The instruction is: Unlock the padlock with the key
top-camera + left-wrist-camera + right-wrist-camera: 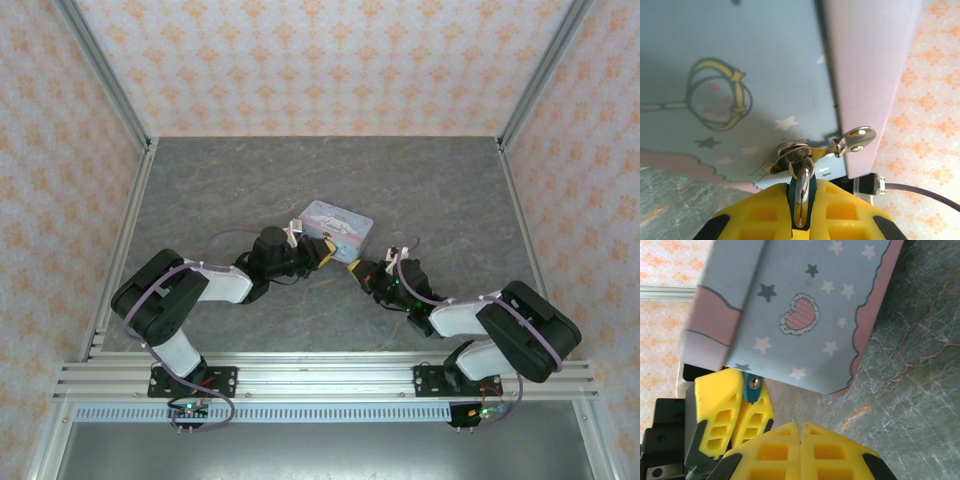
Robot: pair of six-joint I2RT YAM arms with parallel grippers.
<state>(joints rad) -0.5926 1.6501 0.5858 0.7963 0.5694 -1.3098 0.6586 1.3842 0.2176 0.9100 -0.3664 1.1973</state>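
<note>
Judging by how things lie, nothing is unlocked yet. The left end effector [801, 200] is clamped on the padlock [751, 389], whose shackle [801, 185] passes through the hasp [792, 150] at the edge of the cartoon tin box [338, 225] on the surface [420, 180]. The right end effector [800, 429] sits just beside it, its fingers pressed together on a thin sliver, probably the key [792, 421], short of the keyhole [756, 383]. Inserting the key, turning it and freeing the shackle remain.
</note>
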